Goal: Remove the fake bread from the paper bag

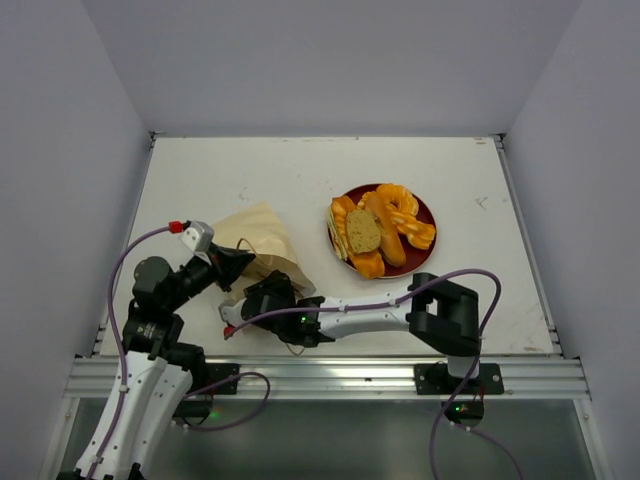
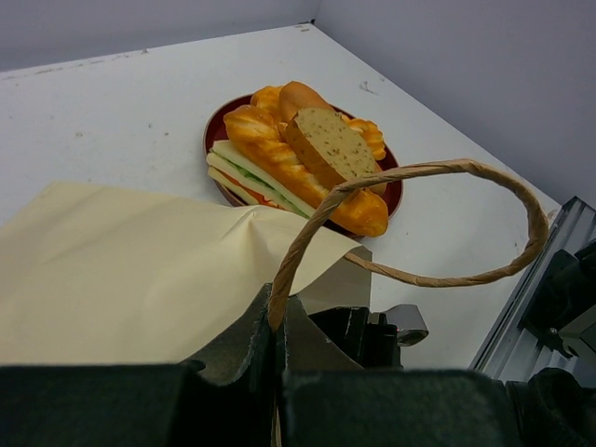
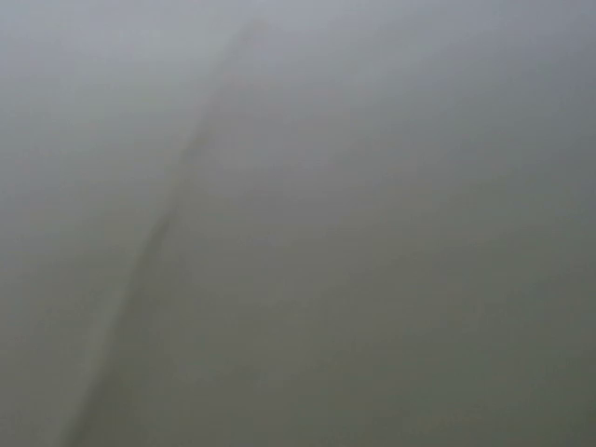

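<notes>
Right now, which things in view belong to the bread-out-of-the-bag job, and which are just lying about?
Job:
- paper bag
- fake bread, piled on the plate
- red plate, under the bread
- left jaws, shut on the bag's handle
- right jaws, at the bag's mouth; open or shut unclear

Lying about:
- purple cables
- aluminium rail

Matt paper bag [image 2: 130, 279], twisted-paper handle [image 2: 421, 170]; glossy, seemingly plastic fake bread [image 2: 326, 149].

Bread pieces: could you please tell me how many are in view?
6, all on the plate: sandwich at its left edge, braided loaf beside it, slice on top, roll in the middle, doughnut and twisted piece at the far right. More may be hidden in the bag.
</notes>
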Action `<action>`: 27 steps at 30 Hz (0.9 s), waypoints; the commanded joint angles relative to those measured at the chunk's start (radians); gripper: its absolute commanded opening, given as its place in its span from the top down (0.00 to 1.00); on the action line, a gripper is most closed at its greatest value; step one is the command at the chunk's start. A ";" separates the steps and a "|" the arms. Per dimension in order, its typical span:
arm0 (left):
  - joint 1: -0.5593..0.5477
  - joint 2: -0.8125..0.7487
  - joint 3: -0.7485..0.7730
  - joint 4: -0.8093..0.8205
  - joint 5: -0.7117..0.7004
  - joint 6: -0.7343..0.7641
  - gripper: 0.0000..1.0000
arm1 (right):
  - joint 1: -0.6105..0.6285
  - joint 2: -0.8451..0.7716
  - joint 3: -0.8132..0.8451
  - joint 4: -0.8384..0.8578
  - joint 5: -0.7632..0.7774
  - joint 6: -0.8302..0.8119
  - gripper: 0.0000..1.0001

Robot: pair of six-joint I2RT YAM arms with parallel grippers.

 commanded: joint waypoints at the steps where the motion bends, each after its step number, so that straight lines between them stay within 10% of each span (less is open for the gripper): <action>1: -0.004 -0.009 0.037 -0.006 0.031 -0.039 0.97 | -0.007 0.009 0.061 0.082 0.047 -0.008 0.59; 27: -0.004 -0.004 0.058 0.008 0.051 -0.061 0.97 | -0.029 0.088 0.133 0.026 0.015 0.018 0.58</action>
